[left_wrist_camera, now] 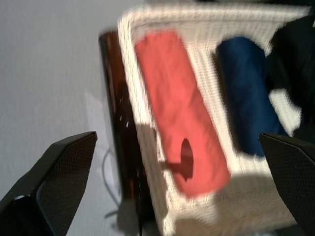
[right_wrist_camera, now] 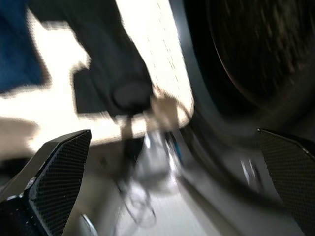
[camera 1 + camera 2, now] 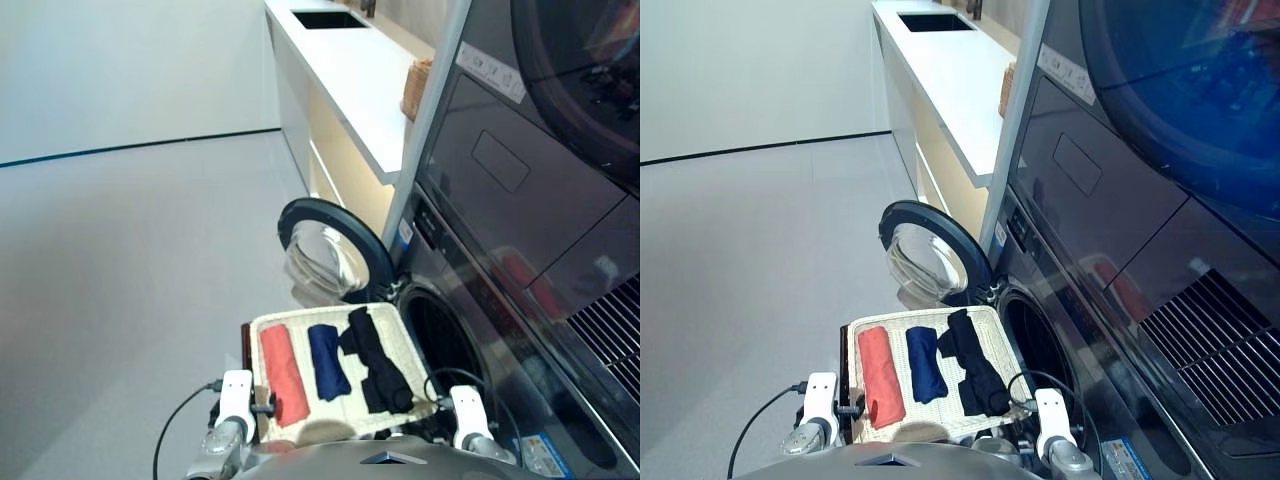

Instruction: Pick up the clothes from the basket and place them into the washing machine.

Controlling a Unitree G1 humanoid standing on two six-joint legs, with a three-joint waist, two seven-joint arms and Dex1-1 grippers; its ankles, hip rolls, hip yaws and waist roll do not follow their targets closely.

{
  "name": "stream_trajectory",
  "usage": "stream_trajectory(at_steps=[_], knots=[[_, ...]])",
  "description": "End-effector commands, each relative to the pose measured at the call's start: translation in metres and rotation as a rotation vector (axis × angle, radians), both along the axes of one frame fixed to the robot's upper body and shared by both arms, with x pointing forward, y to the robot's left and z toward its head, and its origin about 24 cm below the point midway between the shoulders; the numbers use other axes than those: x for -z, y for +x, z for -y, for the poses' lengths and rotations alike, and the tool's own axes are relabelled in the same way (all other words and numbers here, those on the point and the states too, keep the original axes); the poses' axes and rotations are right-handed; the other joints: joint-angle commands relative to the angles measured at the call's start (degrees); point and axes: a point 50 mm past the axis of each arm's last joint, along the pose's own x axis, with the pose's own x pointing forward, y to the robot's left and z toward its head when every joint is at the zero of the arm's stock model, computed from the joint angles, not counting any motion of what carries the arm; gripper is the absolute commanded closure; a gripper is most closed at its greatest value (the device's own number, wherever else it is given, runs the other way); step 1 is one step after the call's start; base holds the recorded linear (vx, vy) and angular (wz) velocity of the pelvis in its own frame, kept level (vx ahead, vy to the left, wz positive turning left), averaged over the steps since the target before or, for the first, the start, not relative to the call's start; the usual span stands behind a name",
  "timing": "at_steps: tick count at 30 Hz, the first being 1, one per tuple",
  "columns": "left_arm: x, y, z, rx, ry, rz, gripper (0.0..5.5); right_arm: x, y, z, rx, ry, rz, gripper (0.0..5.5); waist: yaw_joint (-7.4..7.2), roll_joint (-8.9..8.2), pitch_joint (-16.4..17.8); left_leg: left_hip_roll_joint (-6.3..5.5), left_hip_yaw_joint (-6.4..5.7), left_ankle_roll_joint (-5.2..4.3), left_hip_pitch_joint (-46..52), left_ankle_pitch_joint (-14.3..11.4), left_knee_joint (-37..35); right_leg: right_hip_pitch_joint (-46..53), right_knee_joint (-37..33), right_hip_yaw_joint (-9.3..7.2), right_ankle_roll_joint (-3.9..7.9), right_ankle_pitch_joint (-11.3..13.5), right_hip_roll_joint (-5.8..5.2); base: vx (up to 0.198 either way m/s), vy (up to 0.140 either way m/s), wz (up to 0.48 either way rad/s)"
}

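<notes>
The basket (image 3: 265,345) is woven wicker, cream-white and rough, with a matt look. In it lie three soft cloth pieces, all matt: the red one (image 3: 284,374), the navy one (image 3: 327,361) and the black one (image 3: 375,362). The washer (image 3: 470,300) has a dark grey metallic front, smooth and glossy enough to throw reflections. Its door (image 3: 330,250) has a black glossy rim around clear glass. The counter (image 3: 350,70) is white, smooth and satin. A small brown wicker basket (image 3: 415,88) sits on it, coarse-woven. The floor (image 3: 120,280) is pale grey and smooth. The gripper fingers (image 1: 59,182) show black with a fine carbon-like weave pattern.
</notes>
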Motion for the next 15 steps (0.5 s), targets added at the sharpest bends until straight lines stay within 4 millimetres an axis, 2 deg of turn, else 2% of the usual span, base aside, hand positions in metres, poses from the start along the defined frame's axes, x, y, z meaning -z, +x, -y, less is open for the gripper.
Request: stream_trajectory(at_steps=[1,7,10,15], knots=[[-0.039,0.059,0.016,0.029,-0.024,0.266,0.00,-0.058,0.075,-0.001,-0.008,0.045,0.375,0.00,-1.30,1.93,6.1,-3.42,1.88,1.94,-1.3,-2.5,4.2,1.7,5.8,-1.06,2.70,-6.8,-2.65,-0.077,-0.010,-0.010],[-0.084,0.098,0.032,0.020,-0.065,0.497,0.00,-0.121,0.116,-0.019,-0.034,0.130,0.689,0.00,-1.61,1.30,11.5,-2.86,2.17,1.73,-8.6,-3.6,11.5,-4.4,9.3,0.85,2.19,-6.6,-3.20,-0.130,-0.018,-0.030],[-0.116,0.116,0.039,0.062,-0.018,0.654,0.00,-0.158,0.131,-0.035,-0.080,0.186,0.851,0.00,-1.75,1.08,14.2,-2.23,2.19,1.60,-13.0,-4.0,14.4,-10.2,13.5,2.13,2.04,-6.8,-3.31,-0.140,-0.012,-0.055],[-0.137,0.134,0.050,0.071,0.012,0.736,0.00,-0.209,0.147,-0.060,-0.153,0.230,1.060,0.00,-1.91,0.45,16.7,-1.20,2.15,1.67,-20.4,-5.2,20.3,-19.3,21.4,4.00,1.79,-7.9,-3.07,-0.113,-0.013,-0.087]])
